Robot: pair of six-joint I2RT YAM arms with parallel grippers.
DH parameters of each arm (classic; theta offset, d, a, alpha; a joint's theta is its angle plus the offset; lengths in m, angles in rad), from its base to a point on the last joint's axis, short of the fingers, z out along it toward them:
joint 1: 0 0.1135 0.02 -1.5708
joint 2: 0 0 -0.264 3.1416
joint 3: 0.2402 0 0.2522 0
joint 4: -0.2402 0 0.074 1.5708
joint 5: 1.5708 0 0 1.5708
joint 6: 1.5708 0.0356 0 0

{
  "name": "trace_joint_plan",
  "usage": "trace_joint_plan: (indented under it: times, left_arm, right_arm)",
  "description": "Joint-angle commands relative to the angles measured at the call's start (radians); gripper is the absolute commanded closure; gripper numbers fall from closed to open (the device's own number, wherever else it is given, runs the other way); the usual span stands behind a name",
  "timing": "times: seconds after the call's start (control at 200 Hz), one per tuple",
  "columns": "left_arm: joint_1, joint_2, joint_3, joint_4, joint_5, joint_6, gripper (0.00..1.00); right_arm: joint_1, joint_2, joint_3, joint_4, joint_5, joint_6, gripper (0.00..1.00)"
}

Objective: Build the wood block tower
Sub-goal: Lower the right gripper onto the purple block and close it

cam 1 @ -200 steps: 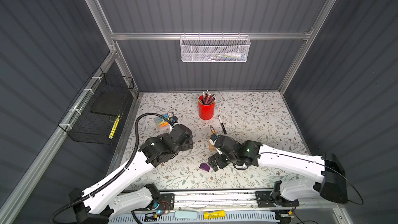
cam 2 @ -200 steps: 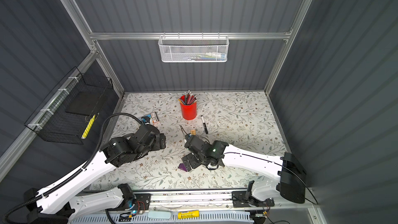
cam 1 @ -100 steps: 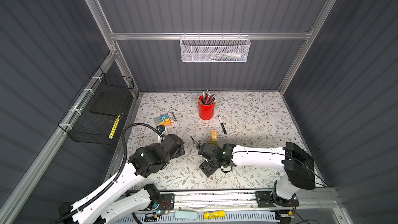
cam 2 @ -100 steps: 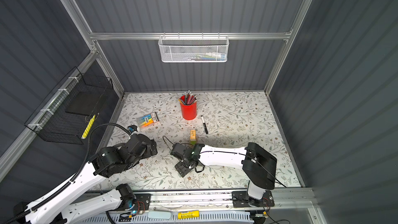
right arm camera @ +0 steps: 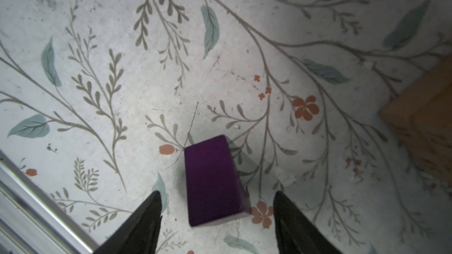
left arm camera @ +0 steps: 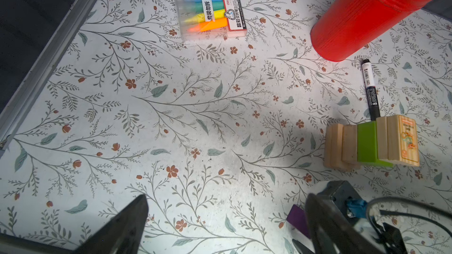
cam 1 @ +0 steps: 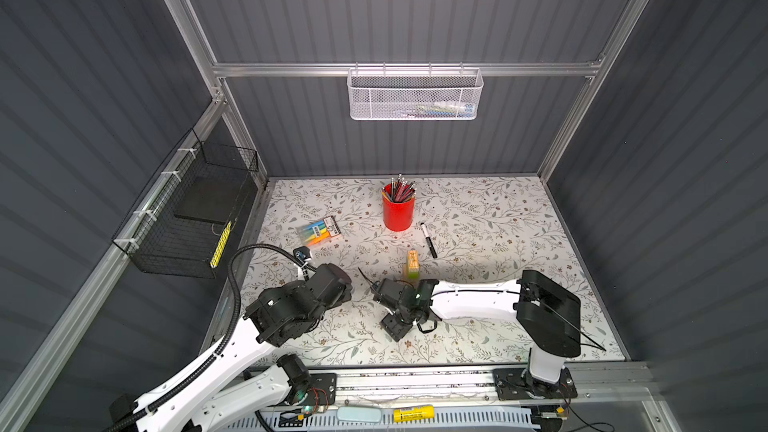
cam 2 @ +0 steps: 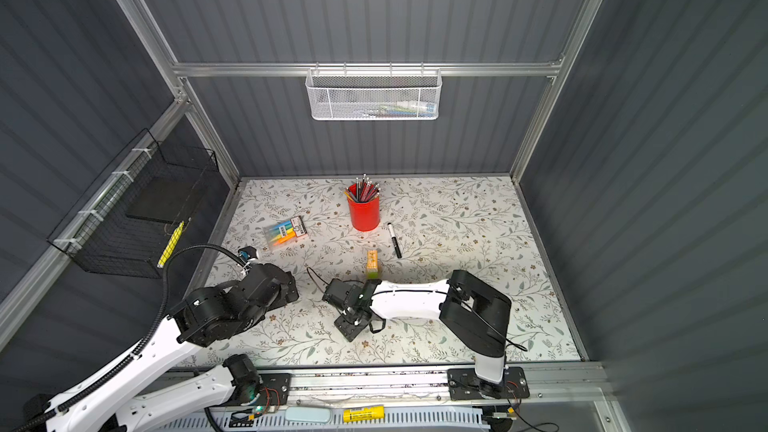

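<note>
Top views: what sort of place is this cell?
Probably a lab robot enclosure dressed as a desk, not a real office: grey panel walls on an aluminium frame, a front mounting rail, and stationery such as the red pencil cup and highlighter pack on a floral tabletop.

Floral-patterned bench carrying stationery and wood blocks.
A red cup of pencils stands upright toward the back. A pack of highlighters lies flat to its left, and a black marker lies just beside it on the right. A small stack of wood blocks, one of them green, stands near the marker's front end. A purple block lies alone nearer the front edge.
</note>
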Motion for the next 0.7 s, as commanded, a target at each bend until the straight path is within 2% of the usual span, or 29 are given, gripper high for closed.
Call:
trace_joint_plan:
  times: [0.0, 0.215, 0.57, 0.695]
  left_arm:
    - [0.007, -0.013, -0.014, -0.031, -0.028, -0.023, 0.0]
    - [0.007, -0.015, -0.012, -0.034, -0.031, -0.026, 0.0]
    - [0.007, -0.027, -0.019, -0.038, -0.039, -0.033, 0.0]
    - [0.007, -0.03, -0.018, -0.039, -0.04, -0.032, 0.0]
  right_arm:
    - [0.003, 0.022, 0.027, 0.007, -0.016, -0.015, 0.31]
    - [0.029, 0.032, 0.039, -0.01, -0.035, 0.007, 0.39]
    - [0.054, 0.078, 0.092, -0.078, 0.058, 0.078, 0.54]
    - [0.055, 0.098, 0.107, -0.096, 0.071, 0.087, 0.55]
